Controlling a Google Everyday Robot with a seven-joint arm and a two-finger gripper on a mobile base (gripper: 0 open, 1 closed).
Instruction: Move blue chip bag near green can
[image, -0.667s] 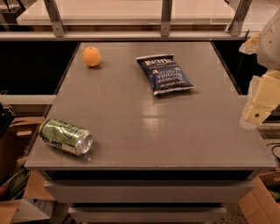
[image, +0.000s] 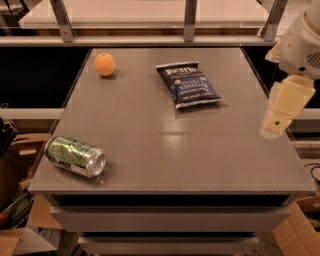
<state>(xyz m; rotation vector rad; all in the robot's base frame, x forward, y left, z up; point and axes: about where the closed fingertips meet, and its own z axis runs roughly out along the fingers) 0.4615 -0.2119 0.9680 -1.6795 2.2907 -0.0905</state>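
The blue chip bag (image: 189, 84) lies flat on the grey table (image: 165, 145), at the back, right of centre, with white lettering facing up. The green can (image: 75, 156) lies on its side at the table's front left corner, silver end toward the front. My gripper (image: 278, 119) hangs at the right edge of the frame, above the table's right side, well to the right of the bag and below it in the picture. It is apart from both things and holds nothing.
An orange (image: 105, 64) sits at the table's back left. A metal rail with posts (image: 189, 20) runs behind the table. Cardboard boxes (image: 22, 210) stand on the floor to the left and at the front right.
My gripper has shifted a little to the left and up, toward the table's right side. The bag, the can and the orange have not moved.
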